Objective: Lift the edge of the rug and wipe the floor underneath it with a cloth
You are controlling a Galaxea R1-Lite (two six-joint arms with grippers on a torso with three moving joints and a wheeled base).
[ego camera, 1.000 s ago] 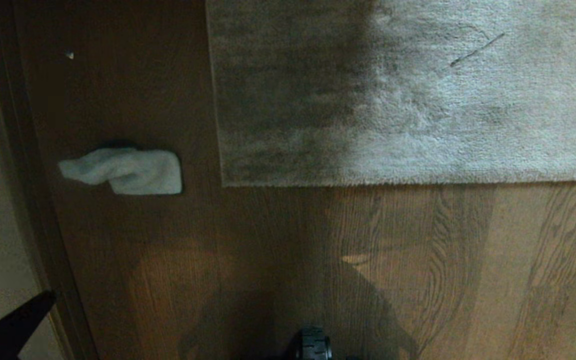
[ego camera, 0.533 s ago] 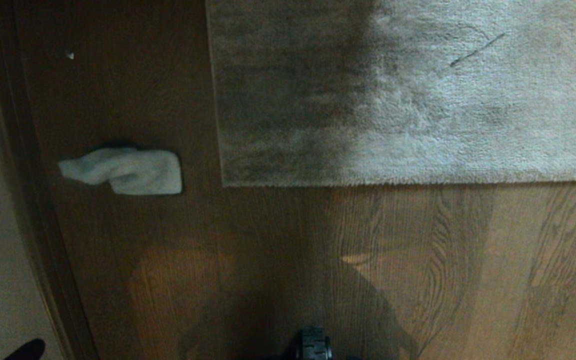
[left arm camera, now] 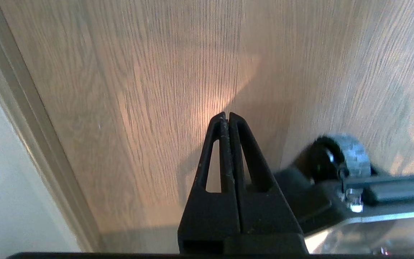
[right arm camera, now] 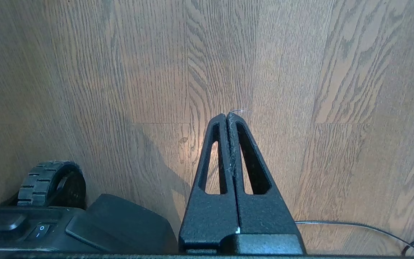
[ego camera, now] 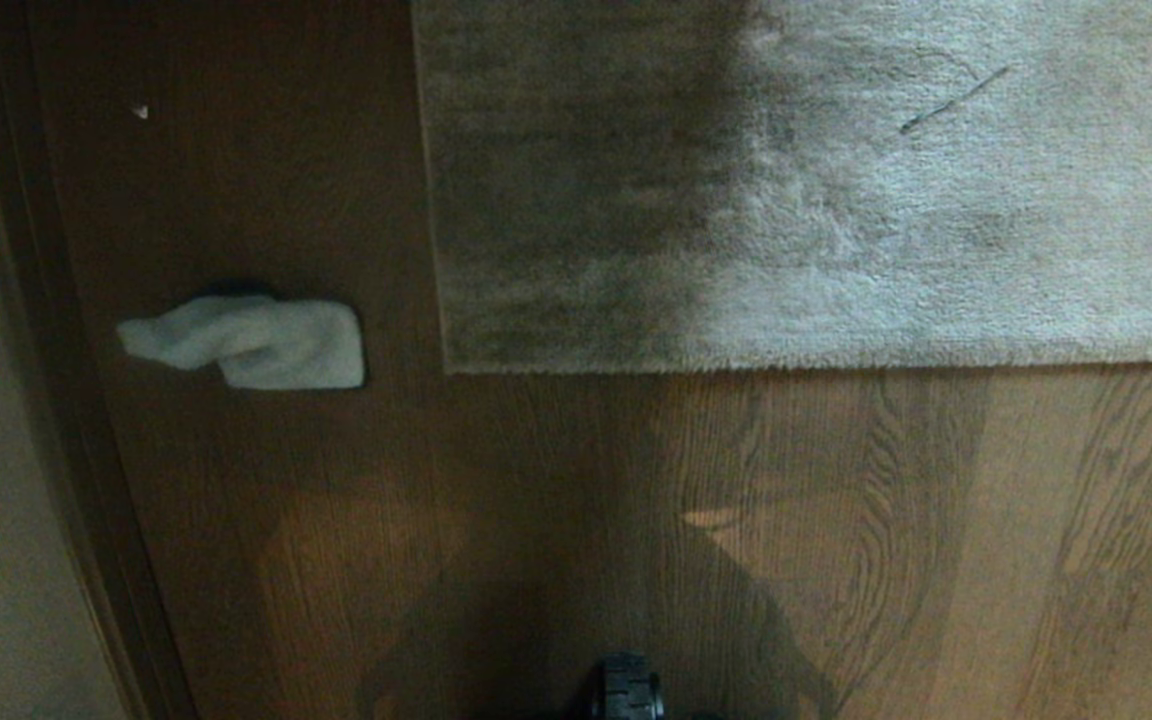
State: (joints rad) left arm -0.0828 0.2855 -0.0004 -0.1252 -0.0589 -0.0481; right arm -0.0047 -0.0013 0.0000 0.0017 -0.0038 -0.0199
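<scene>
Cloth — lies loose on the floor left of the rug edge, long axis across your view, narrow end toward the wall | step: judged none begun or all done | next: you'd need a grasp | left gripper, right gripper — clenched, empty

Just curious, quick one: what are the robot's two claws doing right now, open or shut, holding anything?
Left gripper: closed, holding nothing, above bare floor.
Right gripper: closed, holding nothing, also above bare floor.
</scene>
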